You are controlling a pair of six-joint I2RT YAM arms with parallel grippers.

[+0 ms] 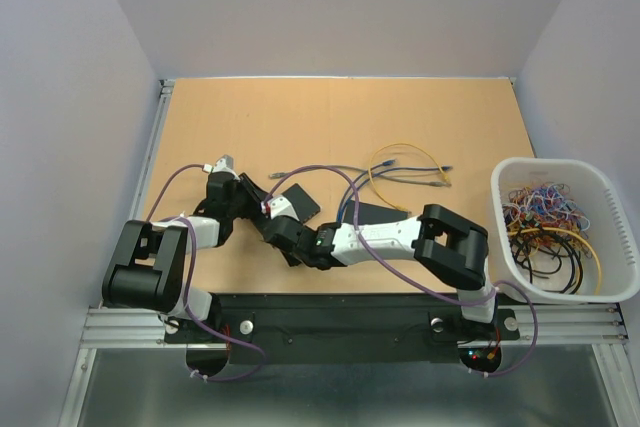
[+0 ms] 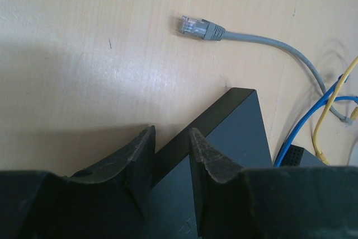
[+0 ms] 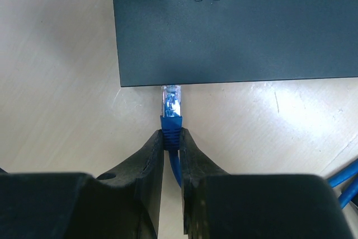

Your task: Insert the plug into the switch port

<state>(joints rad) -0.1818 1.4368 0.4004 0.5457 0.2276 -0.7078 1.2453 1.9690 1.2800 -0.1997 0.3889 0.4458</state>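
Note:
The black TP-LINK switch (image 3: 235, 32) lies flat on the wooden table; it also shows in the top view (image 1: 300, 201) and in the left wrist view (image 2: 235, 132). My right gripper (image 3: 172, 135) is shut on the blue boot of a blue cable's clear plug (image 3: 171, 102). The plug's tip is at the switch's near side wall, and the port itself is hidden. My left gripper (image 2: 172, 138) straddles one edge of the switch, with the jaws part open around it. In the top view the left gripper (image 1: 248, 190) and the right gripper (image 1: 275, 222) are on either side of the switch.
A loose grey cable with a clear plug (image 2: 193, 26) lies beyond the switch. Blue and yellow cables (image 1: 410, 172) are spread at mid-table beside a second black box (image 1: 378, 213). A white basket (image 1: 560, 162) of cables stands at the right edge.

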